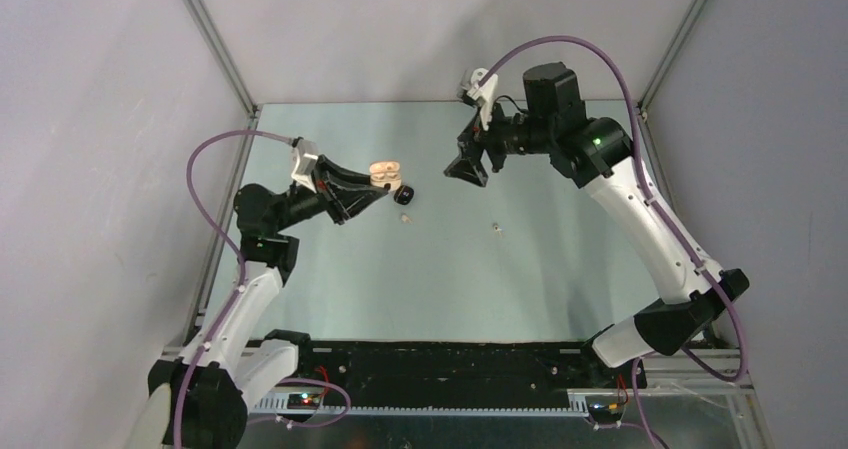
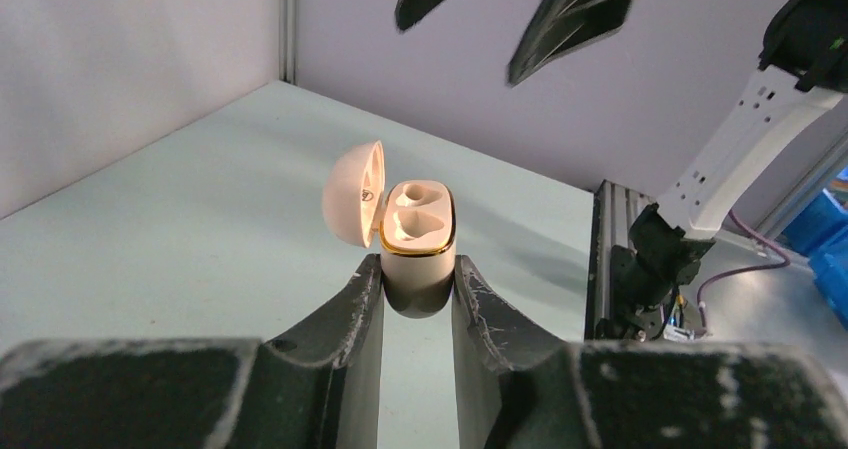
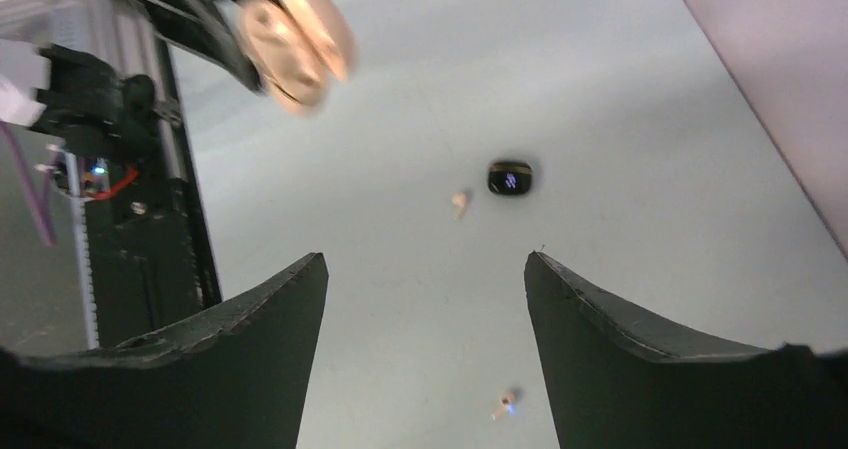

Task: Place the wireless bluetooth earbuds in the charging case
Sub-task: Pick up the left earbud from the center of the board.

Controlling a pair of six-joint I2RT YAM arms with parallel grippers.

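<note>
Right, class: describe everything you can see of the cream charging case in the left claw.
The cream charging case is small, rounded and glossy, plastic by the look, with a gold rim round its mouth. Its domed lid stands hinged open to one side, and both wells look empty. It sits upright, pinched at its lower body by the left claw.

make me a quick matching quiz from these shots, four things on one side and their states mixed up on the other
Things
1 cream case
2 black case
3 right gripper
4 left gripper

States
a jaws wide, holding nothing
b lid open, clamped in a grip
c lying on the table, ungripped
d shut on the cream case

Pairs: 1-b, 2-c, 3-a, 4-d
</note>
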